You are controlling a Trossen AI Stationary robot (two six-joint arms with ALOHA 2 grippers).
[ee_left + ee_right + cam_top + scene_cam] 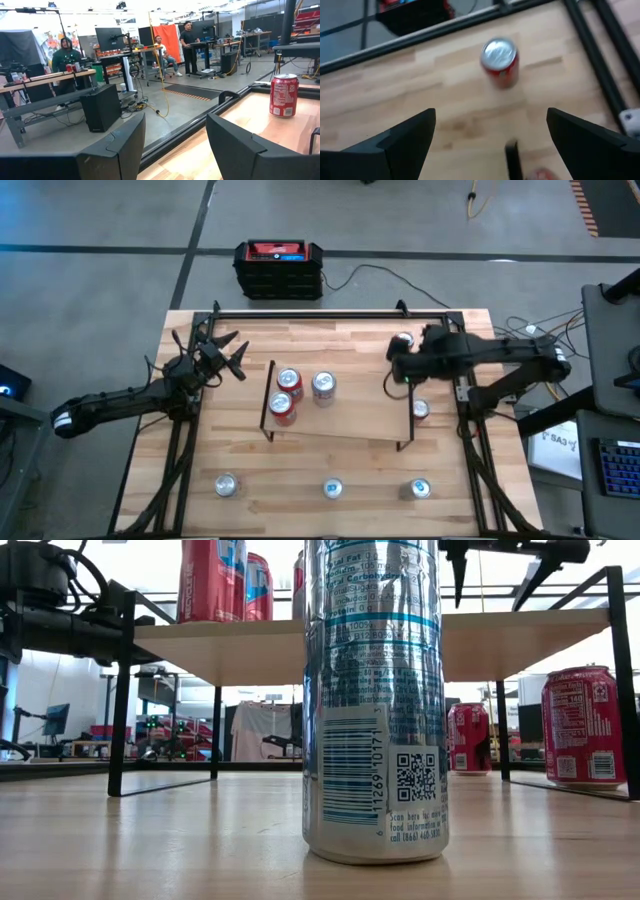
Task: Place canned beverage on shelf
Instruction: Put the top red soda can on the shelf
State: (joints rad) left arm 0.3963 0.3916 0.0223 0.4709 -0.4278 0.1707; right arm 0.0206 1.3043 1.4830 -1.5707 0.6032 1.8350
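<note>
Our right pincer (398, 365) hangs spread wide and empty over the table's (350, 480) far right part, above a red can (500, 62) by the far edge, likely lining up a grasp. Three cans (298, 392) already stand on the shelf (350, 420). Our left pincer (222, 350) waits half-spread near the far-left corner, holding nothing.

The shelf (350, 415) (on the table (250, 460)) bears three cans (290, 380); other cans (333, 488) stand on the tabletop.
</note>
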